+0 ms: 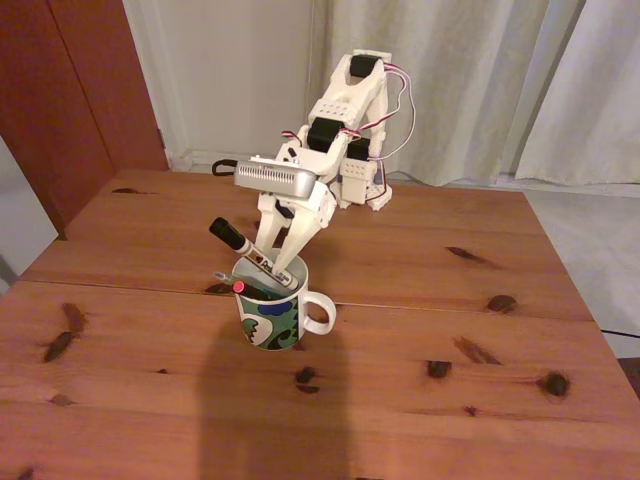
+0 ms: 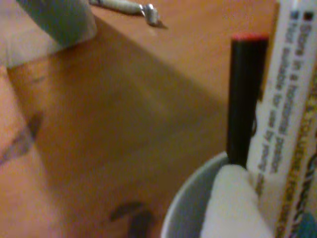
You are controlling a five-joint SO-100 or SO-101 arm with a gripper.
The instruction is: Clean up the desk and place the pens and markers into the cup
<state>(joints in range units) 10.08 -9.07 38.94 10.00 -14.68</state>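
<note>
The mug, white with a green, blue and black swirl around its lower body, stands on the worktop left of centre in the fixed view, just in front of the seam that runs across the planks, its handle pointing to the right. A thick white marker with a black cap leans out of it, cap end up and tilted toward the left and far side, its lower end inside the mug. A thin black pen with a red end also rests in the mug, its red tip showing at the left of the rim. Something teal lies across the opening beside it, too small to make out clearly.

In the wrist view the white marker, with printed text along its barrel, and the black pen with its red top rise side by side out of the mug's rim.

The white arm reaches from the far edge of the worktop, and its jaws come down onto the mug's mouth with the marker between the fingers; they appear clamped on the marker. A dark shadow falls across the near side of the worktop below the mug. Curtains hang behind the arm.
</note>
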